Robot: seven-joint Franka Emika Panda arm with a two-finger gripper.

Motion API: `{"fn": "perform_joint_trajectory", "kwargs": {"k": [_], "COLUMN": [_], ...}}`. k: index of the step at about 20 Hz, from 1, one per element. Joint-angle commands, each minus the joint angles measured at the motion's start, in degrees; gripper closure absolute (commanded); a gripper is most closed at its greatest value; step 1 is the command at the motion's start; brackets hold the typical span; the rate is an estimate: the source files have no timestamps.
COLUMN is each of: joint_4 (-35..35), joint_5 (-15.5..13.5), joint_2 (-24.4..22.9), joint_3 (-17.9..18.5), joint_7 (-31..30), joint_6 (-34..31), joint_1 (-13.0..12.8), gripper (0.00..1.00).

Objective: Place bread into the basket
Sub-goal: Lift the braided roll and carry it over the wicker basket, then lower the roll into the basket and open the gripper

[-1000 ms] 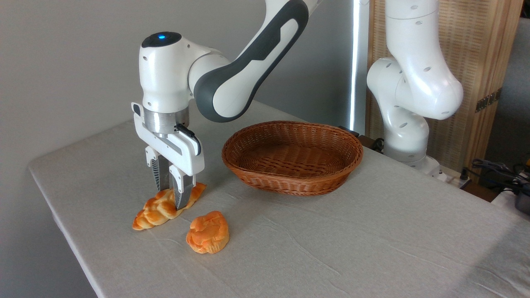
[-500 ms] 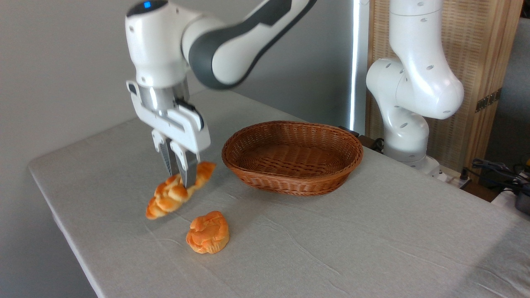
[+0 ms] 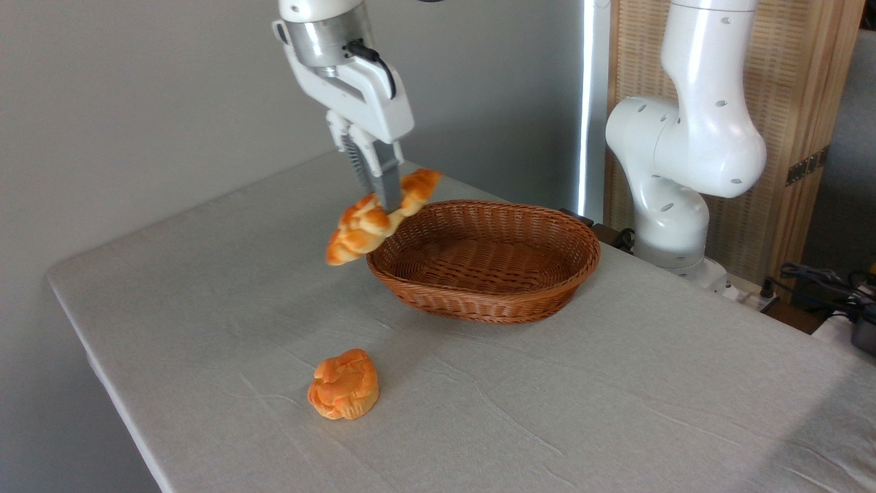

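Grey wall behind, a wooden slatted panel on the right, and a table (image 3: 616, 411) under a pale wrinkly cloth taking up most of the view. Compared to a second ago, the bread (image 3: 373, 219) isn't lying on the cloth beside the bun (image 3: 343, 385) anymore; it's been lifted well clear and carried up and right, so it's now hanging in the air at the left rim of the basket (image 3: 483, 260). The bun and basket are sitting right where they were. The gripper (image 3: 384, 198) is pointing down with its fingers pinching the loaf around its middle, nearly closed on it, so the loaf is sticking out both sides, tilting with its left end drooping and its right end poking up over the rim.
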Motion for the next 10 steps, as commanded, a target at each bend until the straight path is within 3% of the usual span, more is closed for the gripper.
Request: {"fn": "perform_joint_trajectory", "kwargs": {"k": [1,2,5,10], "joint_4": [-10.7,-11.7,-14.3,-14.5], "joint_5": [2.3,2.3,2.3,1.7], "joint_2": [-5.4,-5.3,-5.1,-4.6], "joint_3": [0.1,-0.1,-0.2,-0.1], "joint_7": [1.1,0.4,-3.7,-4.8], "joint_6": [0.5,0.5,0.5,2.0], "joint_1": [-4.9,-6.0,-7.7,-7.7], "gripper": [0.43,0.25,0.00,0.00]}}
